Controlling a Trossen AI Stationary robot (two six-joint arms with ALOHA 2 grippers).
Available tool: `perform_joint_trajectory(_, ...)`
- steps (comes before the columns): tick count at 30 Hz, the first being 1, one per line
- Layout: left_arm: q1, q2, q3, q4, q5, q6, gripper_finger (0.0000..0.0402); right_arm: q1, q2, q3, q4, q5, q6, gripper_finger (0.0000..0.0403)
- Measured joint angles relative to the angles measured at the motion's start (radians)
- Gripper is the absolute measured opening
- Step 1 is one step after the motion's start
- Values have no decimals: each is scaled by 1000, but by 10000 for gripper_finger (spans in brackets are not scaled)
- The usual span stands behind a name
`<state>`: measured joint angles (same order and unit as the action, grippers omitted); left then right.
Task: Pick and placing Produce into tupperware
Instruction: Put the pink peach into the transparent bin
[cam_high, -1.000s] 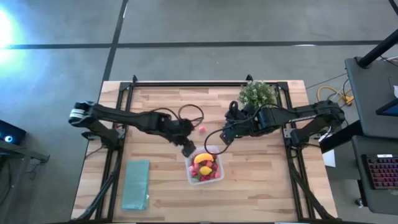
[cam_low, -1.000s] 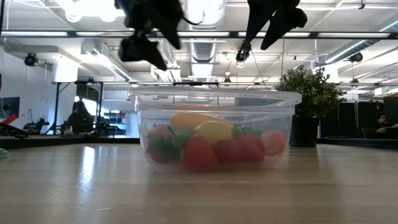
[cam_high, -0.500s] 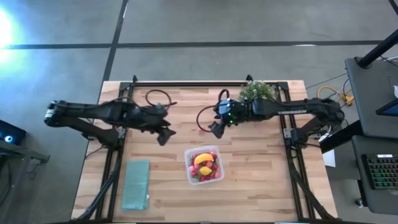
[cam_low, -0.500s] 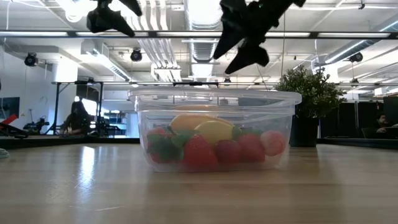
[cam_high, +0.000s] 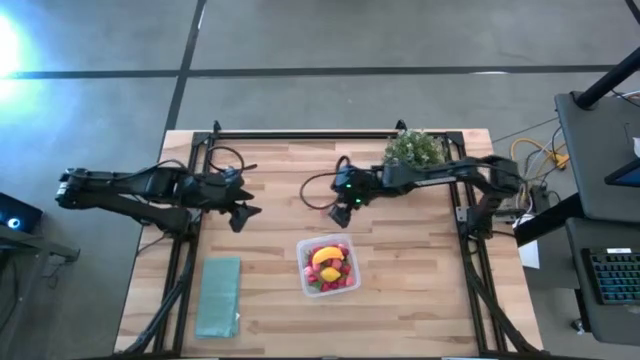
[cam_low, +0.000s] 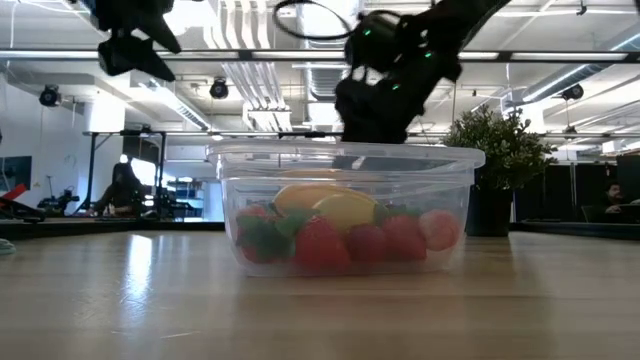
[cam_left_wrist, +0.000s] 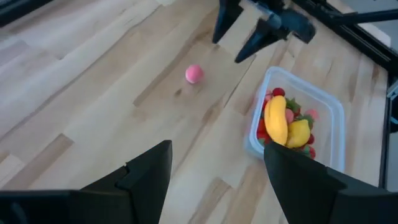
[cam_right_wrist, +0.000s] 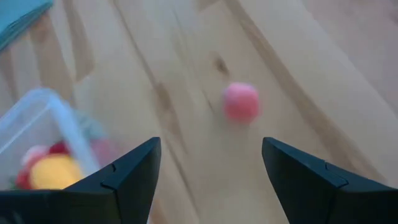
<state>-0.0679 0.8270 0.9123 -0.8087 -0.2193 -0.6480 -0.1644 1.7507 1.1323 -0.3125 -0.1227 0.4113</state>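
Both claws gape: right claw (cam_high: 337, 214) over pink fruit (cam_right_wrist: 241, 101), left claw (cam_high: 241, 215) aside, no writing legible

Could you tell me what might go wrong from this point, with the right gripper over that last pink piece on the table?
1. The pink piece is round and lies loose on the bare table, apart from the tupperware. The open right gripper could nudge it and set it rolling instead of catching it.
2. The tupperware is already piled with produce; a piece dropped on the heap might bounce out.
3. The left gripper waits open off to the side, so a clash looks unlikely.
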Motion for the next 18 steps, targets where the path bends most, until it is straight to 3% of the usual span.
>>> perform_joint_trajectory(11,2,-62,-119,44,-7,-52,240,0,251,231,-138,67,-175,269)
perform_joint_trajectory(18,3,-75,-176,45,-132,-21,240,0,276,238,-147,65,-249,258)
